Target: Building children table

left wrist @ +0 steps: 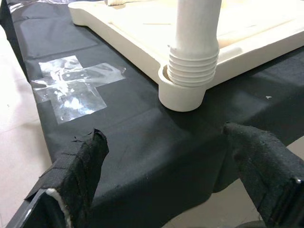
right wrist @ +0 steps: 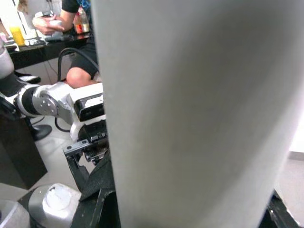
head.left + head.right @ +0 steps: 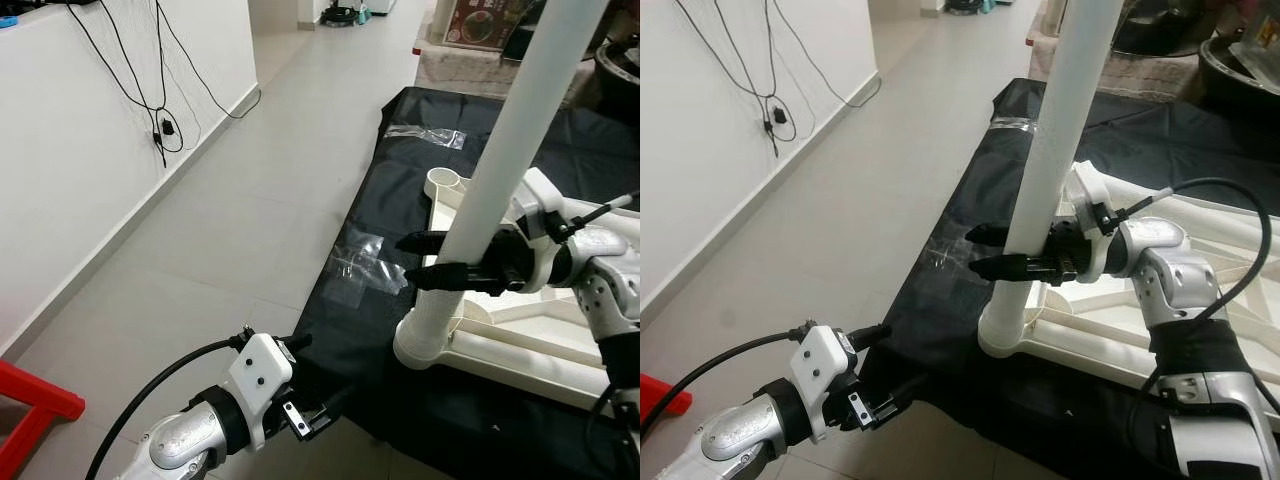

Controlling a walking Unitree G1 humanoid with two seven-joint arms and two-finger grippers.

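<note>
A long white table leg (image 3: 512, 130) stands tilted, its ribbed threaded end (image 1: 192, 66) in the round corner socket (image 1: 183, 97) of the cream tabletop (image 3: 520, 345). The tabletop lies upside down on a black cloth (image 3: 400, 200). Several thread ridges show above the socket rim. My right gripper (image 3: 405, 257) is shut on the leg just above the socket, one finger in front of it and one behind. The leg (image 2: 199, 114) fills most of the right wrist view. My left gripper (image 3: 328, 366) hangs open and empty, low at the cloth's near edge, facing the socket.
Clear tape patches (image 3: 360, 265) lie on top of the cloth. A white wall with dangling black cables (image 3: 160, 120) runs along the left. A red object (image 3: 30, 400) lies at the lower left. A seated person (image 2: 71, 14) is behind my left arm.
</note>
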